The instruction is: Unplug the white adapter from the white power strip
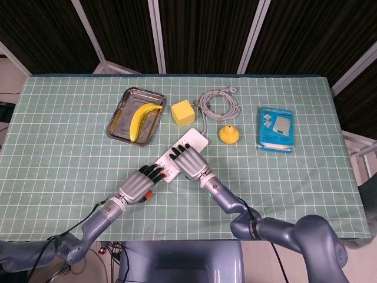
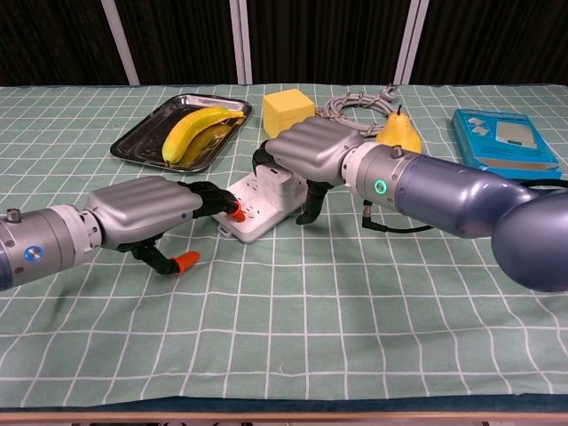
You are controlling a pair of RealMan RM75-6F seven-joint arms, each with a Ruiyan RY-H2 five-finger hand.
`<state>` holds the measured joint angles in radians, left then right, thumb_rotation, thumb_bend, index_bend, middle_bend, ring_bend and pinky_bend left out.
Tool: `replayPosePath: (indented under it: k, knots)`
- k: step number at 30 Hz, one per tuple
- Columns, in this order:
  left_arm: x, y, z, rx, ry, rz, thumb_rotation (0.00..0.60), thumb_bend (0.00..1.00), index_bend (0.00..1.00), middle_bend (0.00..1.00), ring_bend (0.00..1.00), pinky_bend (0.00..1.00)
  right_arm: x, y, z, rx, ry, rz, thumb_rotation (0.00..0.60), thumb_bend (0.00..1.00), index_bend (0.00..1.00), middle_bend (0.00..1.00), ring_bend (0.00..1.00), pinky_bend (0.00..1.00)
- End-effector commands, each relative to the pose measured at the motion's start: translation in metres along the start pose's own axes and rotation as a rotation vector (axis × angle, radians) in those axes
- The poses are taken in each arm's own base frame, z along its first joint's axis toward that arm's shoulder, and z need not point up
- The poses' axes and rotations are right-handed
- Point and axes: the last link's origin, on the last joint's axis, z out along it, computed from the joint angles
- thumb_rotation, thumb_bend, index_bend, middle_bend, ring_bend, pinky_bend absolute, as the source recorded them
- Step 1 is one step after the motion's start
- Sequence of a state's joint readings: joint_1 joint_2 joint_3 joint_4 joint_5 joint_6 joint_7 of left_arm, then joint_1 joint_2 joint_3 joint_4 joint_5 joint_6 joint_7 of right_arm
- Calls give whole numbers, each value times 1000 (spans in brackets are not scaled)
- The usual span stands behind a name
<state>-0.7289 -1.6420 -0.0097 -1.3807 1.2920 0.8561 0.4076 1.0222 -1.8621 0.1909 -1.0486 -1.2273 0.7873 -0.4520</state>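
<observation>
Right hand (image 2: 306, 155) sits curled over the white adapter (image 2: 282, 184), fingers down one side and thumb down the other; looks like a grasp on the adapter, though contact under the palm is hidden. Adapter appears seated in the white power strip (image 2: 253, 206), which lies diagonally mid-tabletop (image 2: 293, 337), near a yellow block (image 1: 183, 112) and a tray (image 1: 121, 113) holding a banana (image 1: 142, 118)

Left hand (image 2: 146, 211) rests at the strip's near end, fingertips on or just at the housing, holding nothing visible; reads as a brace, fingers partly curled

Judgement: the pull should go straight up along the prong axis, no twisting. Left hand needs real downward pressure first, otherwise the strip likely lifts with the plug. Grip low on the adapter body, a short firm pull, and watch the strip's cable (image 1: 219, 101) behind doesn't drag
</observation>
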Motion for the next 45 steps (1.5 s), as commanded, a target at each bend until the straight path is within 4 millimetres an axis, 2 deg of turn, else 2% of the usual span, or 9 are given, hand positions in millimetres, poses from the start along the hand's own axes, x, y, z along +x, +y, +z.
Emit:
replayPosePath:
  k: [1,13,24,26,31,34,39,45]
  knots:
    - [0,1,0,-1,2,-1,600,448,186,131,40,179,-1,0,0,0,0,1,600,275,361,230,229,324]
    - [1,0,0,3,1,0,600,447,186,131,41,179,9,-5,7,3,36,-4,600,282,361,230,235,325]
    - [0,-2,0,7,1,-6,600,447,186,131,40,179,2,-3,9,-20,10,-12,600,318,385,233,236,329]
    - [0,-2,0,7,1,-7,600,447,186,131,40,179,1,-5,10,-20,6,-14,600,377,402,238,238,335]
    - [-1,-2,0,4,1,-14,600,447,186,132,40,179,-1,-9,10,-13,7,-9,600,695,471,254,247,340]
    - [-1,-2,0,3,0,-16,600,447,186,132,40,179,-1,-11,10,-11,10,-9,600,828,510,260,250,340]
    - [-2,-2,0,4,0,-18,600,447,186,132,40,179,1,-11,10,-11,22,-9,600,916,556,264,256,340]
    - [-2,-2,0,5,0,-20,600,447,186,132,40,179,8,-10,9,-19,52,-10,600,927,600,281,260,340]
